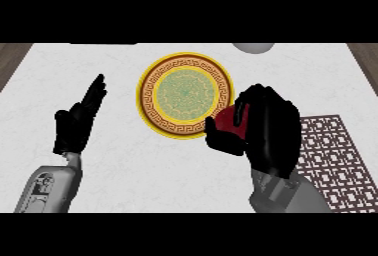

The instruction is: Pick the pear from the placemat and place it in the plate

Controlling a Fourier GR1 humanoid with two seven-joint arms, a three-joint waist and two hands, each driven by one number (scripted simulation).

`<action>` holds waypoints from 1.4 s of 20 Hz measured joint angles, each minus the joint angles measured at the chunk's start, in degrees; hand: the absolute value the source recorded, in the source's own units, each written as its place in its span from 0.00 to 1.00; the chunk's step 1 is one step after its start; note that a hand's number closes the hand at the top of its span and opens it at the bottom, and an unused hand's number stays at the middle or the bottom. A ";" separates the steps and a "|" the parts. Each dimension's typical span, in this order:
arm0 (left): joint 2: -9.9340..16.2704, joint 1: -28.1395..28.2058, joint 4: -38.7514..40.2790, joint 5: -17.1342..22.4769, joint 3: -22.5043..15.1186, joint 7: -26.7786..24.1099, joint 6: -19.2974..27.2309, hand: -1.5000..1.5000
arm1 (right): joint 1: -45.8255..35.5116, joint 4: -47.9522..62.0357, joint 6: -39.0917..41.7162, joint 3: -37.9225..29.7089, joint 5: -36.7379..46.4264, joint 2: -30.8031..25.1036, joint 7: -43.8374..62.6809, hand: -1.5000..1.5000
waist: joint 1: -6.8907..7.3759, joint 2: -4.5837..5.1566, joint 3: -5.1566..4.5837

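Observation:
A round plate (184, 95) with a yellow rim, brown key-pattern band and green centre lies on the white counter, mid-view. My right hand (262, 125) hovers at the plate's lower right edge, fingers and thumb curled round a red pear (231, 123), of which only a small part shows between them. The dark lattice placemat (332, 155) lies to the right, partly under my right forearm. My left hand (80, 120) rests open at the left, fingers straight and pointing up, apart from the plate.
A grey rounded object (253, 47) sits at the far edge of the white counter (148, 170), beyond the plate. Brown floor shows past the counter's left and right far corners.

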 measured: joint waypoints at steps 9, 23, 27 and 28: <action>-0.17 -1.46 0.83 -0.20 0.41 -0.04 -0.80 0.50 | -17.35 27.73 -13.06 -0.92 -10.82 2.15 -1.33 1.00 | 0.99 0.32 0.02; -1.45 -4.20 2.26 -0.56 -0.32 -0.28 -1.59 0.50 | -31.97 64.55 -24.86 -2.04 -27.74 2.42 -6.90 0.00 | 3.60 1.20 0.05; -1.75 -4.10 2.88 -0.80 -0.72 -1.21 -1.95 0.50 | -33.10 69.49 -30.00 -1.40 -33.87 2.44 -10.90 0.00 | 4.39 1.34 0.05; -1.64 -4.14 2.54 -0.74 -0.71 -0.96 -2.10 0.50 | -32.93 69.77 -31.55 -1.16 -35.39 2.44 -12.15 0.00 | 4.63 1.35 0.07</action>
